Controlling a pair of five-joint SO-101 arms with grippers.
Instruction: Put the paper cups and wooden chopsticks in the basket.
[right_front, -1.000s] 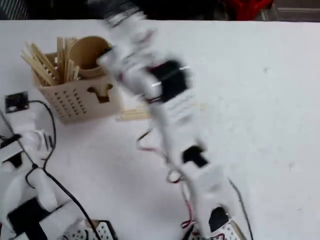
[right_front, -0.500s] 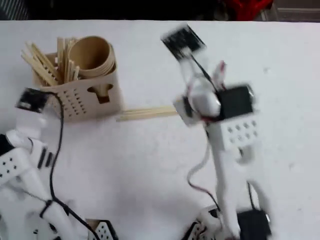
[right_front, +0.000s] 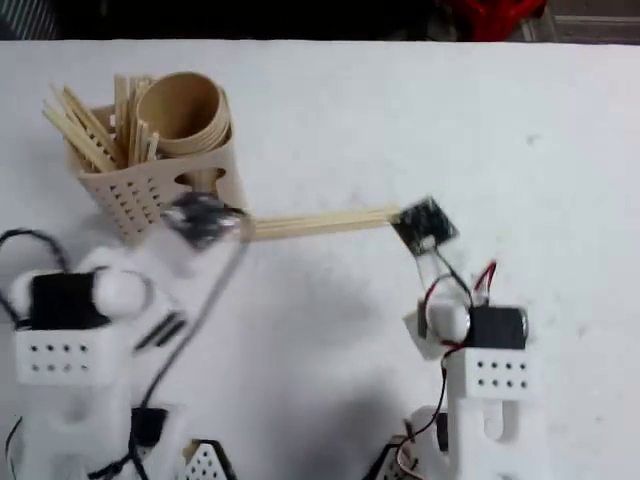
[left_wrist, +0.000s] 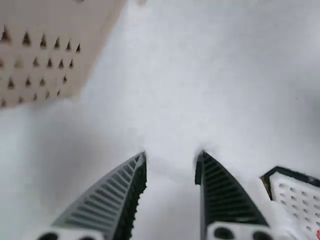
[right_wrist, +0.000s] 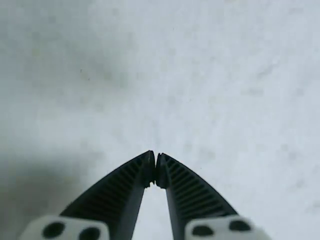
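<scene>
My left gripper (left_wrist: 170, 157) is spread apart, holding nothing, above the white table (right_front: 520, 120) by the pale holey basket (right_front: 150, 195). My right gripper (right_wrist: 155, 156) is pinched closed, empty. Light wooden chopsticks (right_front: 320, 222) lie beside the basket; a tan paper cup (right_front: 180, 110) stands inside. Behind, the room (right_front: 300, 18) is dark.

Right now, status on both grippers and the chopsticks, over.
Left gripper open, empty, near basket. Right gripper shut, empty. Loose wooden chopsticks on table beside basket; paper cup in basket. No obstacle seen.

Bright, even light, probably overhead, casts soft shadows on the table (right_front: 540, 130).
</scene>
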